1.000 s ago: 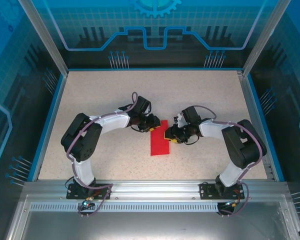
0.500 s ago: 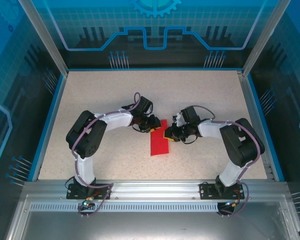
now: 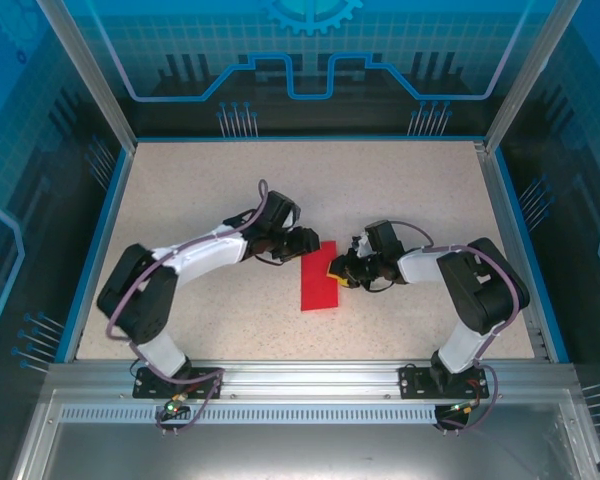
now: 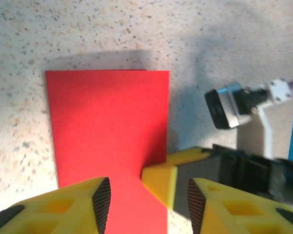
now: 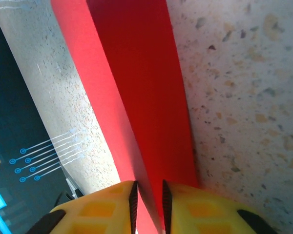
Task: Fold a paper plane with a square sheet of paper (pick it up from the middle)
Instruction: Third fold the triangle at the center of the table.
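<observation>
Though folded flat, red sheet (image 5: 136,87) edge nipped between right pincer (image 5: 147,200) fingers, left pincer (image 4: 146,195) agape just beside

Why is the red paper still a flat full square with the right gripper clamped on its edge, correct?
Not a full square: the red paper is folded into a narrow rectangle, clear in the top external view. The right gripper does pinch its edge.

Left claw (image 4: 144,197): drawn back off the red paper (image 3: 320,276), jaws wider | left arm: elbow swung outward, lower
</observation>
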